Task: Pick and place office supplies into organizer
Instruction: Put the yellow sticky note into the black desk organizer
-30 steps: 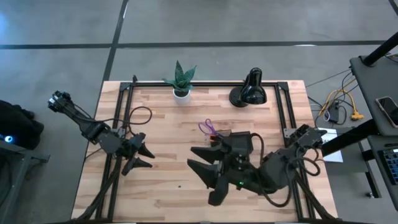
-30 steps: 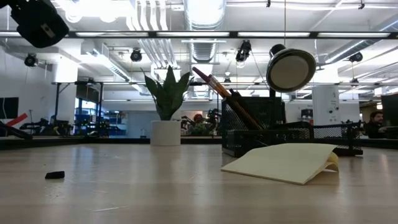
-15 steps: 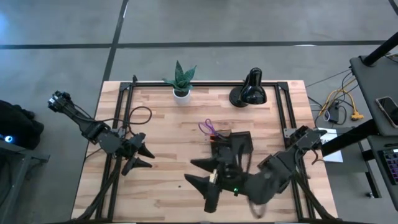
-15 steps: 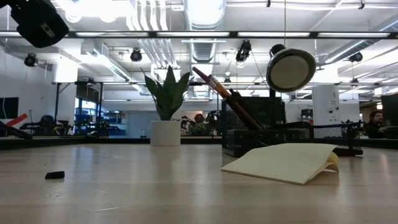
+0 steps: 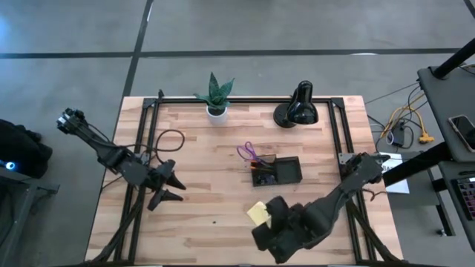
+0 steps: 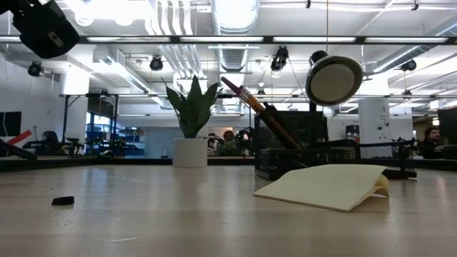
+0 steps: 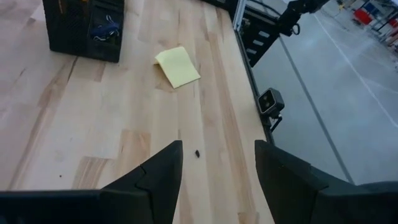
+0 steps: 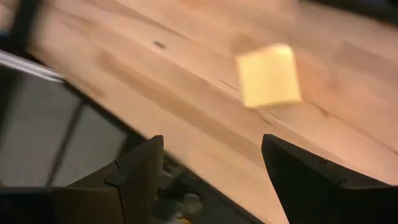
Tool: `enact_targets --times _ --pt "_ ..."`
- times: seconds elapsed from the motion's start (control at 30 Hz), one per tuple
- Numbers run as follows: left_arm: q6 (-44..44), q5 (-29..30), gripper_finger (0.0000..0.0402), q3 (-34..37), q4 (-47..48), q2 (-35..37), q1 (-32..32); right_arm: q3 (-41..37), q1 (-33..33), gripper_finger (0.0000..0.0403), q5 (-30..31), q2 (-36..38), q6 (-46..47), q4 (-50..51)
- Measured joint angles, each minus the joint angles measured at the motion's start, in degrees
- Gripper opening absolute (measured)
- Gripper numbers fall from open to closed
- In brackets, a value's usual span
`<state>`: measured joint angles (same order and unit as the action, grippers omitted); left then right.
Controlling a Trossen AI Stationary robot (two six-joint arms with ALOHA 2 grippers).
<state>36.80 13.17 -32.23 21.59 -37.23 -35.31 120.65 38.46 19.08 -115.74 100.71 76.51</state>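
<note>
— See the yellow sticky-note pad (image 5: 258, 213)? It lies flat on the surface just beside the right claw (image 5: 276, 236), on the side toward the organizer (image 5: 276, 172). Nothing's touching it.

— And that claw is holding nothing?

— Nothing. From its own camera the two fingers (image 8: 134, 177) stand wide apart with bare wood and the table's dark edge frame between them, and the pad sits out ahead of them. The left claw (image 5: 168, 189) waits far off on the other side, spread open too, with a tiny dark clip (image 7: 197, 152) on the surface just ahead of its fingertips.

— How would you take hold of that pad, then?

— It's light, I'd guess, and a bit floppy. From table height you can see one edge curling up off the wood, so the top sheets are loose. Pinch only those and they may peel or bend. I'd bring the fingers down across two opposite edges and squeeze the whole stack, preferably near the glued edge, though I can't tell from here which edge that is.

— Slippery?

— Paper on wood slides easily, so a finger that lands on top could just push it along. Nothing fragile, though. The organizer lies beyond the pad from the right claw, with purple-handled scissors (image 5: 247, 152) standing in it already.
</note>
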Motion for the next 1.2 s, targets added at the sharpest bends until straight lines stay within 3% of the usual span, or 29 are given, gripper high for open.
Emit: enact_targets --times 0.27,0.43,0.67,0.9,1.2 --pt "0.26 0.02 0.0182 0.04 -0.08 -2.48 0.00 -17.17 -1.71 0.0263 -9.29 -0.04 2.47 -11.07" --pt "0.42 -0.02 0.0182 0.04 -0.12 -3.19 0.00 -26.76 -4.47 0.0263 -10.34 -0.09 1.16 -22.03" --pt "0.52 -1.33 0.0182 -0.44 -0.14 -3.18 0.00 -33.62 -6.71 0.0263 -11.04 0.98 -1.70 -23.53" --pt "0.46 -1.33 0.0182 -0.87 -0.64 -3.58 0.00 -39.51 -9.75 0.0263 -13.20 1.27 -9.72 -33.48" --pt "0.53 -1.53 0.0182 -0.96 -2.62 -4.01 0.00 -41.73 -11.37 0.0263 -13.57 1.27 -15.04 -33.48"
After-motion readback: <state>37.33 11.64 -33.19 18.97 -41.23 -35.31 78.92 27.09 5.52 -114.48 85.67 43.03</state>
